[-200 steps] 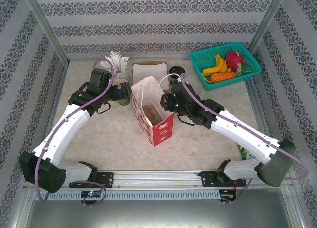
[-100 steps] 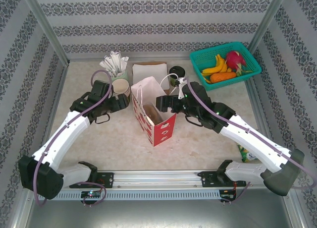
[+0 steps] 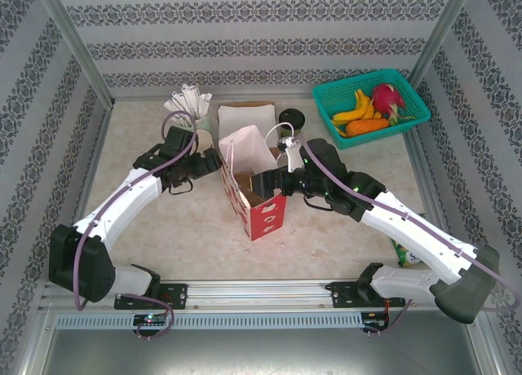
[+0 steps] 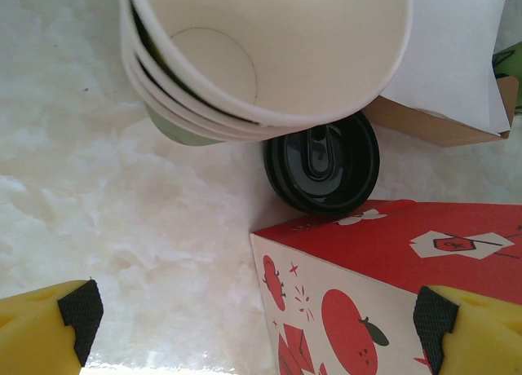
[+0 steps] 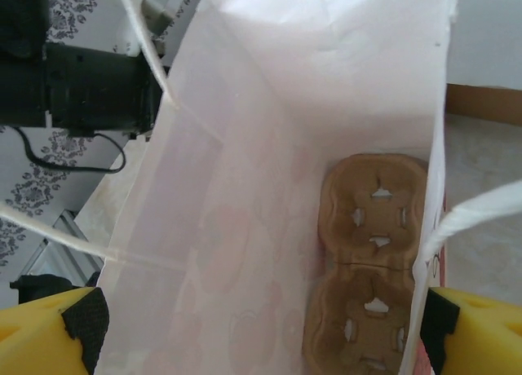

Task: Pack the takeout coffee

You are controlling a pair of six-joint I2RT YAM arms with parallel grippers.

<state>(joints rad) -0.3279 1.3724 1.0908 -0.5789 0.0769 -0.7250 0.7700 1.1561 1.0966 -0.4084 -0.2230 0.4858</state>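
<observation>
**Two grippers spread wide, coffee outside the bag**

From above, the small green paper takeout coffee cup with its round black lid stands on the pale table. It is behind the tall red-flowered paper bag, near it but apart, with nothing touching it. The right gripper hangs over the bag's open mouth. The left gripper sits just left of the bag, beside a stack of lidless green paper cups with cream insides.

At the left wrist, the left gripper has its jaws far apart, and between them are only bare table and a corner of the bag. Ahead, the cup stack overlaps a separate round black plastic lid; what lies under that lid is hidden.

At the right wrist, the right gripper is spread wide and holds nothing, looking down into the bag. A brown cardboard two-hole cup carrier lies flat on the bag's bottom.
</observation>
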